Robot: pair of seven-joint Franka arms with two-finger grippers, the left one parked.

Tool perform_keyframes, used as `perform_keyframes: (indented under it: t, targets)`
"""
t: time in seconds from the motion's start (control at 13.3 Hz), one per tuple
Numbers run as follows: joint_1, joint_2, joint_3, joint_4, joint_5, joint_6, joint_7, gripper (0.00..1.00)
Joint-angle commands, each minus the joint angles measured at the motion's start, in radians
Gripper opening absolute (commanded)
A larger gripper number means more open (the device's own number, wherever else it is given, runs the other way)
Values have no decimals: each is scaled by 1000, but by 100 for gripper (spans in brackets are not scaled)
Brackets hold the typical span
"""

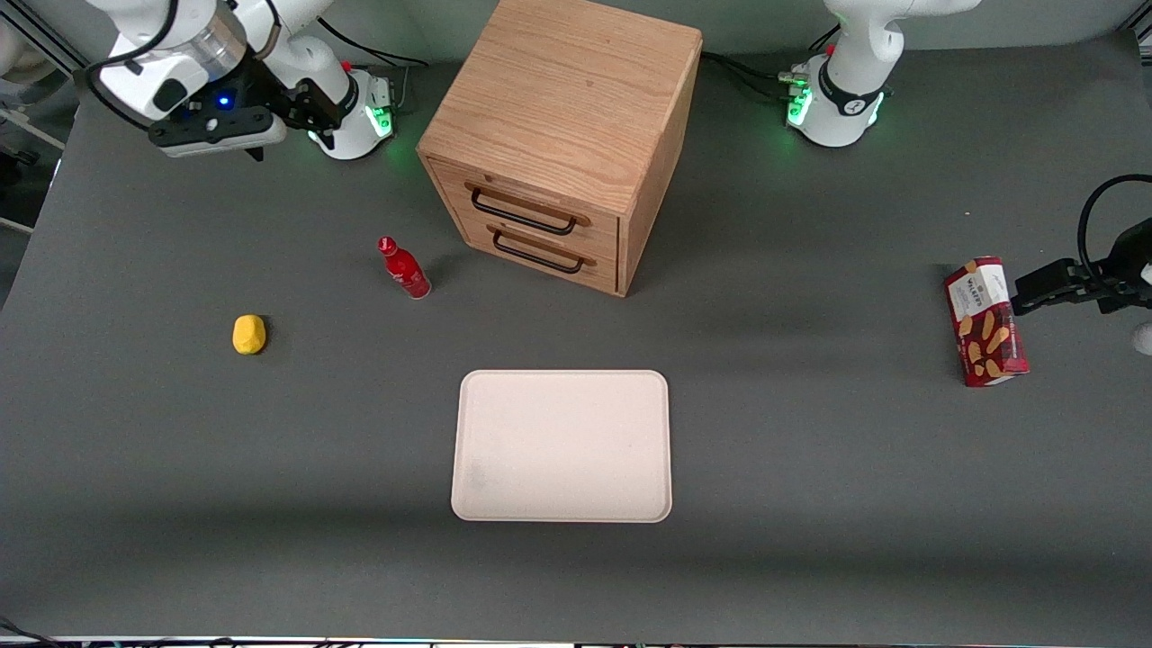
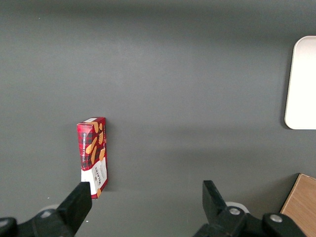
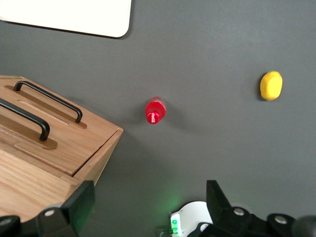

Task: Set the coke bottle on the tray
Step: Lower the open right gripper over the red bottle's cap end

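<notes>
So in the front view, upper left of the frame, the right arm's gripper (image 1: 255, 155) hangs up high near its own base, well away from everything; in the wrist view its fingers (image 3: 79, 205) are spread wide with nothing between them. A bit lower on the left sits a small yellow lump (image 1: 249, 334) on the grey table (image 1: 810, 504), with lots of bare surface around it. Next over, the coke bottle (image 1: 404, 267) stands upright, just in front of the wooden drawer cabinet (image 1: 567, 135) near its corner, close but not touching. From the wrist camera you look straight down on its red cap (image 3: 154, 110), with open mat between it and the cabinet edge. Centre-bottom of the frame is the tray (image 1: 562, 445), flat and bare, nearer the camera than the bottle and cabinet, its rim clear of everything. The stretch from bottle to tray is open table. Far right, a red biscuit box (image 1: 985, 321) stands alone toward the parked arm's end.
</notes>
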Motion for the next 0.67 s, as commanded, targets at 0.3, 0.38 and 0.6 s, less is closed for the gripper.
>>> perform_keyframes:
  t: [0.3, 0.38, 0.6]
  targets:
    - [76, -79, -22, -86, -24, 20, 149, 100]
    - [76, -77, -23, -86, -29, 20, 167, 100]
    - [76, -77, -40, -121, -50, 43, 187, 100]
